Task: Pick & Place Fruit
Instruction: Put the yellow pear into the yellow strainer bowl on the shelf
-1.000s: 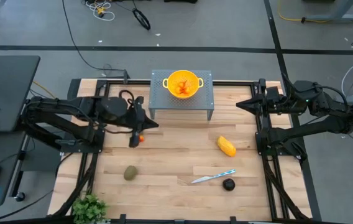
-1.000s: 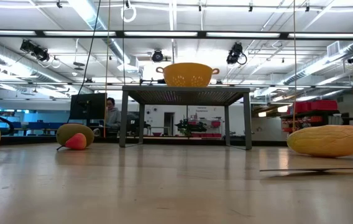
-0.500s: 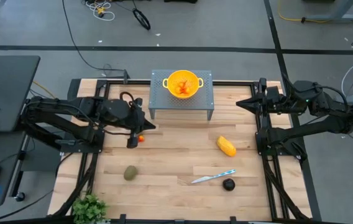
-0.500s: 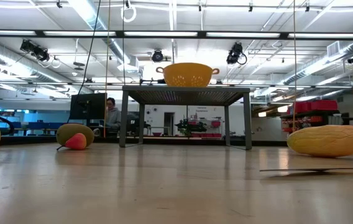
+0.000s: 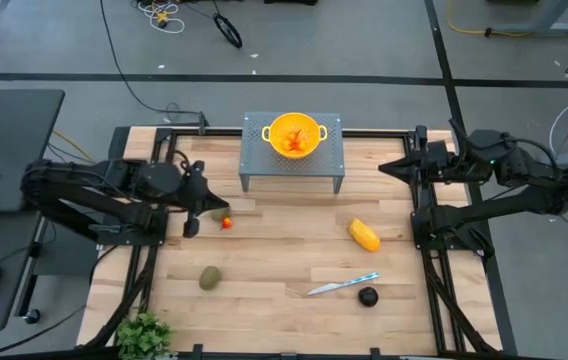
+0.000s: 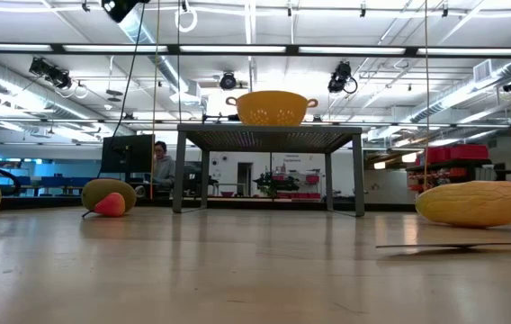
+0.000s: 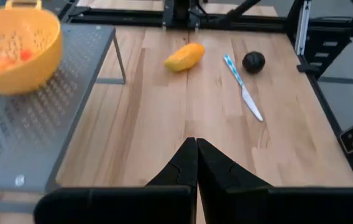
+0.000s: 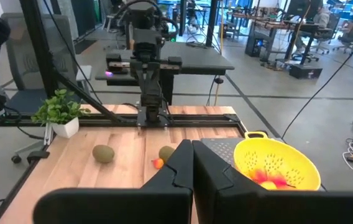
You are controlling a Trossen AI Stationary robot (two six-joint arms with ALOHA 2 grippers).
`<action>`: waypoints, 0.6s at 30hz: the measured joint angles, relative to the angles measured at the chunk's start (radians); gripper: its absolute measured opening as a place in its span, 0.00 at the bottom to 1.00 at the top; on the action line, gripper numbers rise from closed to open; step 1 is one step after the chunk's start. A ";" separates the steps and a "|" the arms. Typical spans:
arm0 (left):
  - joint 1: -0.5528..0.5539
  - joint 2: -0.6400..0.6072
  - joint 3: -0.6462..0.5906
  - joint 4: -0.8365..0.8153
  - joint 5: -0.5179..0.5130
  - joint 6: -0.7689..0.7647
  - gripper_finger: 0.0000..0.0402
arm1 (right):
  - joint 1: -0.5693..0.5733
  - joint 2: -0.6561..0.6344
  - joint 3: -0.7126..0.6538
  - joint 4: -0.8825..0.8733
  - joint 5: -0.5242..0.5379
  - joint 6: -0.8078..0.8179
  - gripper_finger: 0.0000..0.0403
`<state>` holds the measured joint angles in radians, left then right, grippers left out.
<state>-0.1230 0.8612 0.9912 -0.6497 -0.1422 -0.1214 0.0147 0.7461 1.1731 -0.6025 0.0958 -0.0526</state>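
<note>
Fruit (image 5: pixel 365 236) scattered across counter (image 5: pixel 284 270), some already in yellow bowl (image 5: pixel 295 135) on raised stand. Left pincer (image 5: pixel 192 226) closed, empty, near small red piece (image 5: pixel 226 223); right pincer (image 5: pixel 389 167) closed, parked at edge.

Two dark jointed arms (black tapered claws).

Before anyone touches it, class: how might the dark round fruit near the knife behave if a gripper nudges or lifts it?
The dark fruit looks nearly spherical, so a nudge would probably send it rolling across the flat table, perhaps into the knife beside it. Being small and rounded, it may slip from two fingers unless gripped across its middle. Its weight cannot be judged.
</note>
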 joint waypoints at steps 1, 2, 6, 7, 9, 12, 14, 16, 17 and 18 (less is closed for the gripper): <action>0.000 -0.022 -0.020 -0.008 -0.001 -0.006 0.00 | 0.000 0.001 0.000 0.000 -0.001 -0.014 0.00; 0.000 -0.042 -0.032 -0.011 -0.004 -0.014 0.00 | 0.000 0.002 0.000 0.000 -0.001 -0.027 0.00; 0.000 -0.108 -0.048 -0.058 -0.029 -0.037 0.00 | 0.000 0.008 0.000 0.000 -0.001 -0.065 0.00; 0.000 -0.122 -0.048 -0.066 -0.033 -0.040 0.00 | 0.000 0.008 0.000 0.000 -0.001 -0.067 0.00; 0.000 -0.145 -0.048 -0.091 -0.053 -0.043 0.00 | 0.000 0.013 0.000 0.000 -0.001 -0.069 0.00; 0.000 -0.169 -0.048 -0.085 -0.065 -0.046 0.01 | 0.000 0.016 0.000 0.000 -0.001 -0.069 0.00; 0.000 -0.170 -0.048 -0.085 -0.064 -0.045 0.00 | 0.000 0.018 0.000 0.000 -0.001 -0.069 0.00; 0.000 -0.169 -0.048 -0.087 -0.054 -0.043 0.00 | 0.000 0.022 0.000 0.000 -0.001 -0.069 0.00; 0.000 -0.167 -0.048 -0.086 -0.048 -0.043 0.00 | 0.000 0.024 0.000 0.000 -0.001 -0.069 0.00; 0.000 -0.163 -0.048 -0.088 -0.045 -0.042 0.00 | 0.000 0.027 0.000 0.000 -0.001 -0.069 0.00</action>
<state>-0.1230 0.6982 0.9432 -0.7375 -0.1872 -0.1635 0.0144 0.7731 1.1732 -0.6025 0.0944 -0.1211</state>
